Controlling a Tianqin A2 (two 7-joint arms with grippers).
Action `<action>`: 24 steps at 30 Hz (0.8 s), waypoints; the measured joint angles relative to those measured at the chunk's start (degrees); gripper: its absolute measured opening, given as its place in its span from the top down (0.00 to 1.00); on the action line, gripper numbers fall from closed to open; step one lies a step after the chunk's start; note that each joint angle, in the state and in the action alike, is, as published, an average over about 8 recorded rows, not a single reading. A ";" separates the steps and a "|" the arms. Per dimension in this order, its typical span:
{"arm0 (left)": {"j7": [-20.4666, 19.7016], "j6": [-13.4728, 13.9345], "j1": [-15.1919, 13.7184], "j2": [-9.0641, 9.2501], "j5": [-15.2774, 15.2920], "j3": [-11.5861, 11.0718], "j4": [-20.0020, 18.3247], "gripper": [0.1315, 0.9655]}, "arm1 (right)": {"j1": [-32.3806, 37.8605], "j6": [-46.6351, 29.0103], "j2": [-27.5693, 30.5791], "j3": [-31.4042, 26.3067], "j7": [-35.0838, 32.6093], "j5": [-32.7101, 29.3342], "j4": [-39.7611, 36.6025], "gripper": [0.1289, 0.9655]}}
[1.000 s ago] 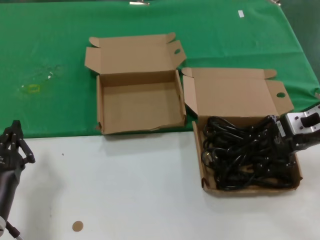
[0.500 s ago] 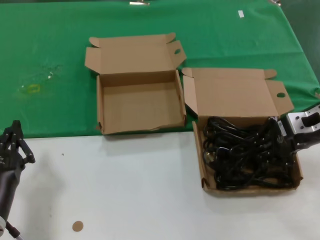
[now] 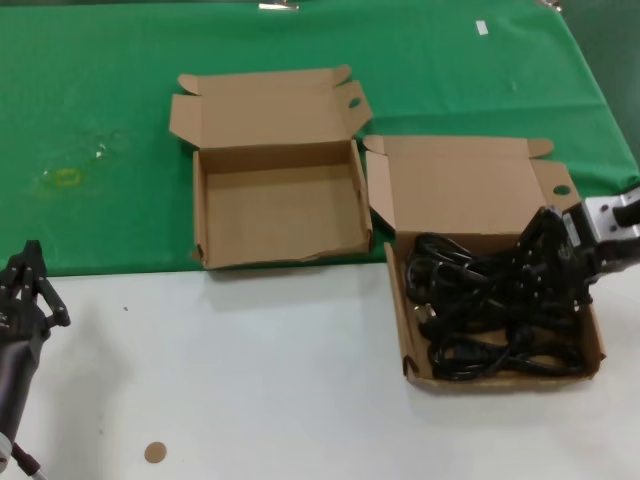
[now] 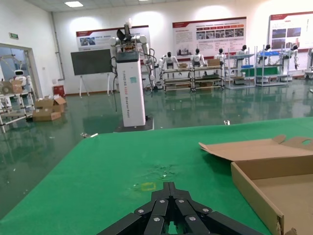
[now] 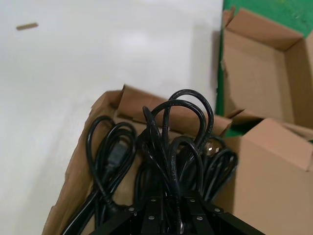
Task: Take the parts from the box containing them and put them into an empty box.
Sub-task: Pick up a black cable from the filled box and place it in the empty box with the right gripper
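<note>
The box containing the parts (image 3: 497, 380) stands at the right, its lid (image 3: 470, 185) up and a round hole in the side flap. A tangle of black cables (image 3: 480, 320) fills it. My right gripper (image 3: 553, 248) is over the box's far right corner, shut on a bunch of cables and holding their loops (image 5: 182, 122) above the rest; the gripper (image 5: 178, 218) shows at the edge of its wrist view. The empty box (image 3: 280, 215), with an oval hole in its flap, sits to the left and also shows in the right wrist view (image 5: 254, 68). My left gripper (image 3: 25, 290) is parked shut at the near left (image 4: 169, 188).
A green cloth (image 3: 100, 100) covers the far half of the table and the near half is white (image 3: 250, 380). A small brown disc (image 3: 154, 452) lies near the front edge. A yellowish mark (image 3: 65, 177) is on the cloth at the left.
My right gripper has risen and drawn back toward the box's far right corner, pulling a bunch of cables up out of the tangle. The left arm has not moved.
</note>
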 joint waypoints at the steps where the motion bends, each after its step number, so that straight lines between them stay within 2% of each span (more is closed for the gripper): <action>1: 0.00 0.00 0.00 0.00 0.00 0.00 0.00 0.99 | 0.22 -0.24 0.11 0.15 0.44 0.13 0.47 0.92; 11: 0.00 0.00 0.00 0.00 0.00 0.00 0.00 0.99 | 5.07 -1.16 -2.70 0.54 3.37 0.53 1.26 0.92; 24: 0.00 0.00 0.00 0.00 0.00 0.00 0.00 0.99 | 13.61 4.29 -17.27 -3.00 2.37 -2.30 -9.61 0.92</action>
